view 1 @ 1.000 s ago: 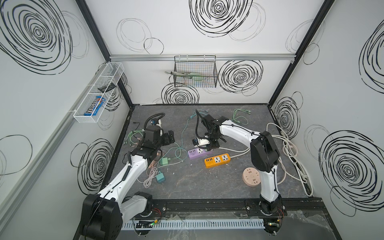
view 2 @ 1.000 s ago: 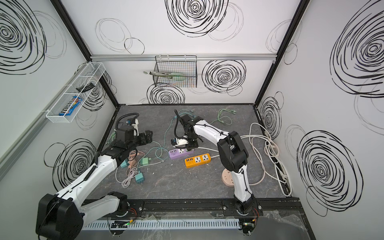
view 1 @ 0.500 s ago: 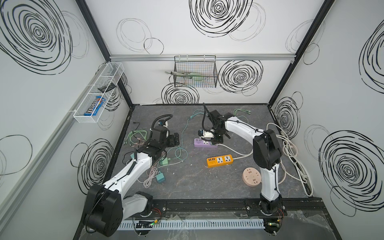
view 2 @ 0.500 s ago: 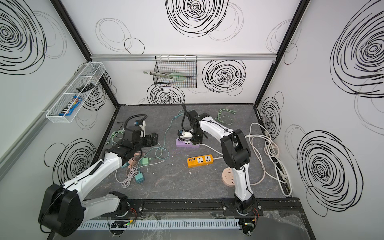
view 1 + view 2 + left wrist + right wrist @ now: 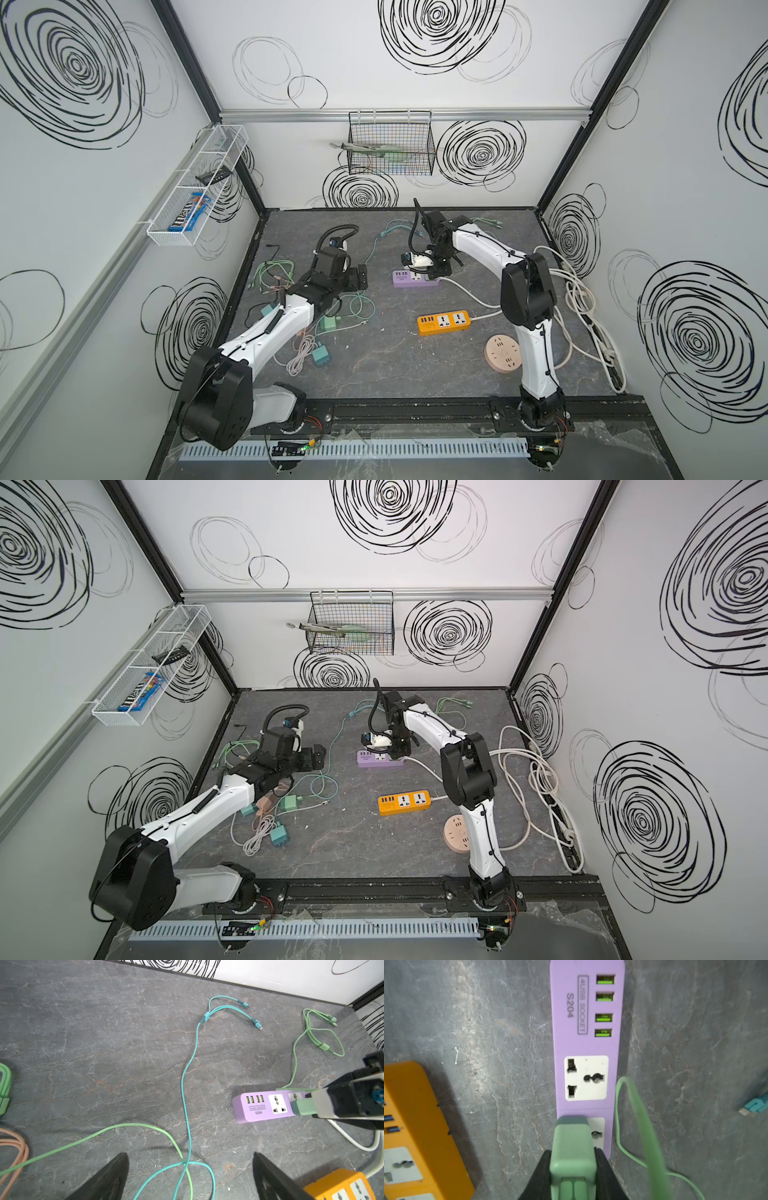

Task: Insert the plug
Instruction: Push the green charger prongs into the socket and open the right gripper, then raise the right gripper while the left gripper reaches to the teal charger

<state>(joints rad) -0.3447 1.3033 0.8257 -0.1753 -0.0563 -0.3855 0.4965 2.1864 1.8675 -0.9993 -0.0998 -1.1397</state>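
Note:
A green plug (image 5: 573, 1147) with a green cable sits between the fingers of my right gripper (image 5: 573, 1152), which is shut on it. Its front end rests on the near socket of the purple power strip (image 5: 587, 1043); the prongs are hidden. The strip's other socket (image 5: 586, 1078) is free. In both top views the right gripper (image 5: 436, 270) (image 5: 398, 750) stands over the right end of the purple strip (image 5: 409, 279) (image 5: 374, 759). My left gripper (image 5: 190, 1156) (image 5: 359, 279) is open above crossed cables, left of the strip (image 5: 261, 1107) and the plug (image 5: 304, 1107).
An orange power strip (image 5: 444, 322) and a round wooden socket (image 5: 503, 353) lie nearer the front. White cable coils (image 5: 582, 291) run along the right wall. A teal cable (image 5: 187, 1084), green chargers (image 5: 328, 323) and a pink cable (image 5: 301, 353) lie on the left.
The right gripper has moved toward the back wall with the plug, and the purple strip has shifted back with it. The left arm has swung right toward the strip, jaws still open.

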